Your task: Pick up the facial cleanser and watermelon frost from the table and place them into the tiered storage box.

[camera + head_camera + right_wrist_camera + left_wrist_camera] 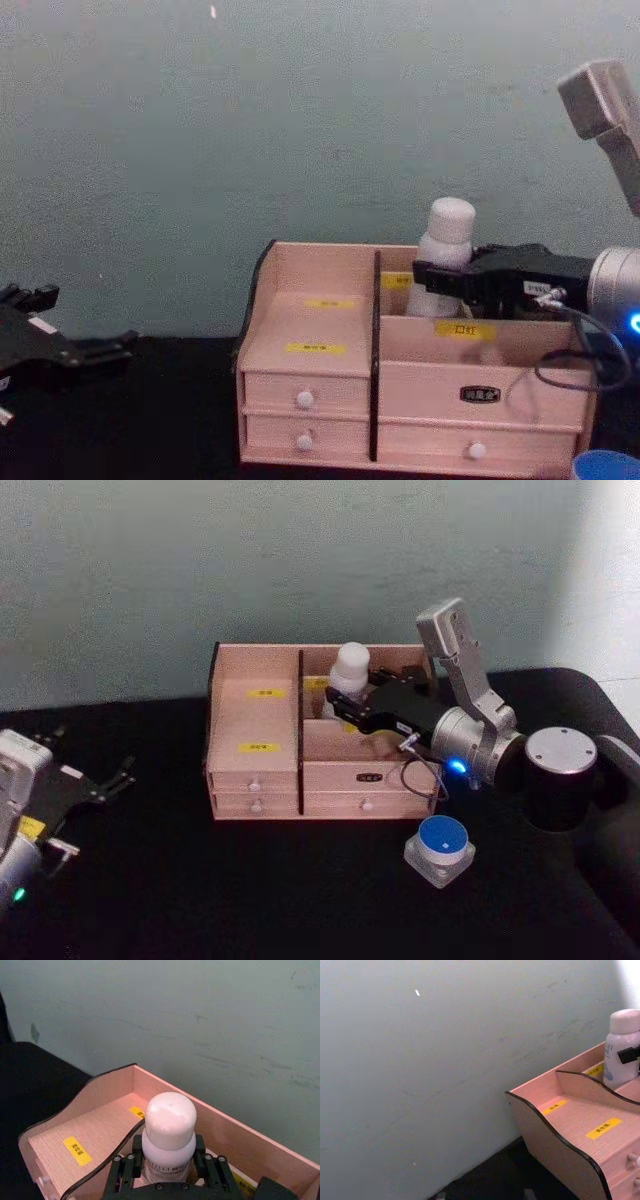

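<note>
Currently the facial cleanser [351,667] stands upright in the right gripper [345,702], whose black fingers [122,1172] pinch its body from both sides just under the shoulder. It is a tall white cylinder with a rounded, slightly domed white cap and a line of small grey lettering on the body. Its lower part sits inside the rear right compartment of the tiered storage box [258,665], close to the centre divider. The chest view hides its base behind the compartment's front wall, so it cannot be told whether it touches the floor there.

The box is pale pink wood with dark curved side edges, stepped shelves carrying yellow labels, and white-knobbed drawers along the front. It stands on the black table [250,890] against a pale grey-green wall [300,560].

The watermelon frost [440,848] sits on the table in front of the box's right corner, near it but apart. It is a squat clear faceted jar with a round blue lid ringed in white.

The left gripper [100,785] rests low at the table's left side, well apart from the box, its fingers spread and holding nothing.
</note>
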`<control>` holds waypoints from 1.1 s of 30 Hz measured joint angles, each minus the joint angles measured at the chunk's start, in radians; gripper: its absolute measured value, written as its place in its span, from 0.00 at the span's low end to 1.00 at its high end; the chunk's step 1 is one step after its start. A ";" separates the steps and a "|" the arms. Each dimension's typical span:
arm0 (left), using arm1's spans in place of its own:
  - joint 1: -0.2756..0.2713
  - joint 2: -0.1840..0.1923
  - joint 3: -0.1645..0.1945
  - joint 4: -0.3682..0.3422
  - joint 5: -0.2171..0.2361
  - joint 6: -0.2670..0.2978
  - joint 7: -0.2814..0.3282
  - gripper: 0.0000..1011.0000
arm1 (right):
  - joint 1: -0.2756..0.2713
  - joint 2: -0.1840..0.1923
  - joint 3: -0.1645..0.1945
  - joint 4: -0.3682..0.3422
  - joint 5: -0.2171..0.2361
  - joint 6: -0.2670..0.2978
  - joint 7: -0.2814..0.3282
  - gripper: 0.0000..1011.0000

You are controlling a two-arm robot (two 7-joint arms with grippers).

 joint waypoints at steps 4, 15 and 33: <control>0.000 0.000 0.000 0.000 0.000 0.000 0.000 0.99 | -0.002 0.000 0.001 0.000 -0.004 0.008 -0.003 0.59; 0.000 0.000 0.000 0.000 0.000 0.000 0.000 0.99 | -0.002 0.001 0.001 0.000 -0.004 0.007 -0.003 0.59; 0.000 0.000 0.000 0.000 0.000 0.000 0.000 0.99 | -0.002 0.001 0.001 -0.001 -0.003 0.006 -0.002 0.91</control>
